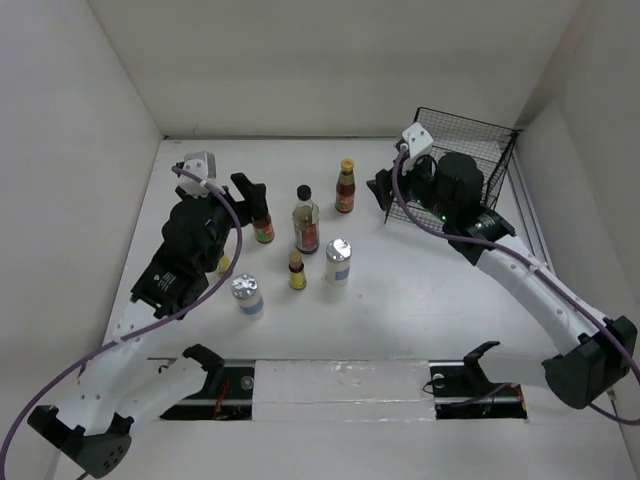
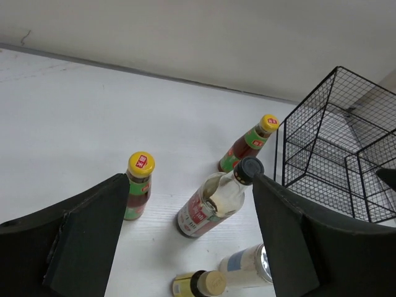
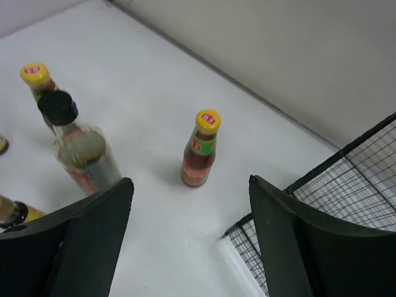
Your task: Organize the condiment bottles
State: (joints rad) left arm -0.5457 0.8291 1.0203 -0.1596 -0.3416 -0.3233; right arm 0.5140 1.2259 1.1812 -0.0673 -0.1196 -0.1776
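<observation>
Seven small condiment bottles [image 1: 306, 222] stand upright, clustered on the white surface [image 1: 420, 300], left of the black wire basket [image 1: 478, 140]. Left arm's jaws stand apart, empty, beside the near yellow-capped red-sauce bottle [image 1: 263, 228]. Right arm's jaws, likewise apart, face the far red-sauce bottle [image 1: 346, 187]. Probably light, rigid, slick and tippy: grip mid-body, below the neck.
</observation>
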